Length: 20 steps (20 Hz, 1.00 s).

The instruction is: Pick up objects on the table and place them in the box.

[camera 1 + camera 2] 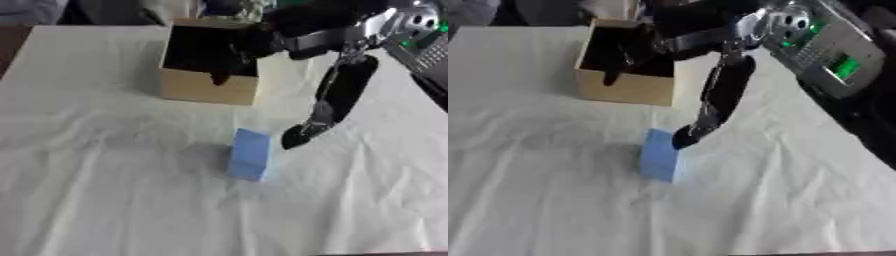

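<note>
A cardboard box (208, 87) with a dark, open inside stands at the far middle of the table. My right arm comes in from the upper right, and its hand (229, 52) hangs over the cloth in front of the box. The dark fingers (219, 74) point at a slant, and I see nothing in them. A long black part (341, 95) hangs from the arm; its tip is level with the top of a blue block (249, 154). That block stands upright on the white cloth, nearer to me than the box. My left hand does not show.
The grey housing of my right arm has green lights. The white cloth (105, 190) is wrinkled. The table's far left corner (26, 35) meets a dark floor.
</note>
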Motion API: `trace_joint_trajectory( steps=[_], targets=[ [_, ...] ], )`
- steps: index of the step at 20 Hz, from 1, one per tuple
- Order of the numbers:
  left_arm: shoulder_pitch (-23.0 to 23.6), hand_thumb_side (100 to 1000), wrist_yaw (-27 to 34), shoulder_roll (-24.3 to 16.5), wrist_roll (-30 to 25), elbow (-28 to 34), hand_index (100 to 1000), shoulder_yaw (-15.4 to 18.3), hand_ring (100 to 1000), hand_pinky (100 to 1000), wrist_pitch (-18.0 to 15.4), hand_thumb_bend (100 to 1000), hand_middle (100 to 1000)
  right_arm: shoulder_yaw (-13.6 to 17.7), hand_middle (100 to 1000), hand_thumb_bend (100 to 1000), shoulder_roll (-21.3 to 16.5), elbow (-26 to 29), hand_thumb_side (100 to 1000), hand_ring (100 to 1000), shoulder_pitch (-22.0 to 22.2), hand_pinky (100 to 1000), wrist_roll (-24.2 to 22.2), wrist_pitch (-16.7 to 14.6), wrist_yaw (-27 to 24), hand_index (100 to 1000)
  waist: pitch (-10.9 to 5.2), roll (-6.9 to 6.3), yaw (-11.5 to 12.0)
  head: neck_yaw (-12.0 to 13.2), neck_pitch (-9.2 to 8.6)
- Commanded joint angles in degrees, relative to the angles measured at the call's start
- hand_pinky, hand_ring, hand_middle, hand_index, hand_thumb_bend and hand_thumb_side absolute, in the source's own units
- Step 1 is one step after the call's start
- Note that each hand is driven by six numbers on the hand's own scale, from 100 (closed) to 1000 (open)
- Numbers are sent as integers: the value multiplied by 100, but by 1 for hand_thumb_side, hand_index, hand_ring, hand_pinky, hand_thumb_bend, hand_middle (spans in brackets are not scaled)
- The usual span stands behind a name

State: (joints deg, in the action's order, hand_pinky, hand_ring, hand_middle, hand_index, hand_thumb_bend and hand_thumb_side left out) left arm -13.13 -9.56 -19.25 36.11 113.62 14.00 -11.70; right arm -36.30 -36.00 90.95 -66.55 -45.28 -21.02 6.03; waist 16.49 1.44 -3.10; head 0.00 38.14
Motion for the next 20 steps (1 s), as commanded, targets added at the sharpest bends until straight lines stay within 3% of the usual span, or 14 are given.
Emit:
trace_joint_trajectory(
  steps=[1, 10, 12, 13, 20],
  targets=[
    [-73, 177, 47, -134, -28, 97, 817, -4, 578, 728, -5, 408, 545, -100, 870, 518, 21, -200, 209, 884, -143, 847, -669, -862, 127, 917, -76, -21, 13, -23, -79],
    [-75, 179, 63, -134, -35, 97, 818, -5, 578, 728, -6, 405, 546, -357, 880, 494, 189, -747, 135, 892, -170, 855, -669, -1630, 587, 922, -61, -18, 49, -28, -122],
    [-74, 182, 65, -137, -39, 97, 817, -8, 578, 728, -6, 399, 546, -397, 880, 531, 189, -817, 117, 893, -173, 856, -669, -1773, 614, 923, -58, -14, 56, -23, -129],
    [-74, 177, 66, -138, -39, 97, 818, -8, 578, 728, -5, 404, 546, -419, 880, 500, 187, -848, 131, 893, -173, 856, -669, -1834, 627, 923, -56, -12, 60, -21, -131],
    [-70, 177, 78, -147, -44, 97, 817, -11, 578, 728, -3, 403, 546, -514, 878, 510, 116, -1012, 127, 890, -137, 857, -669, -2101, 598, 923, -52, -11, 60, 1, -117]
  ],
)
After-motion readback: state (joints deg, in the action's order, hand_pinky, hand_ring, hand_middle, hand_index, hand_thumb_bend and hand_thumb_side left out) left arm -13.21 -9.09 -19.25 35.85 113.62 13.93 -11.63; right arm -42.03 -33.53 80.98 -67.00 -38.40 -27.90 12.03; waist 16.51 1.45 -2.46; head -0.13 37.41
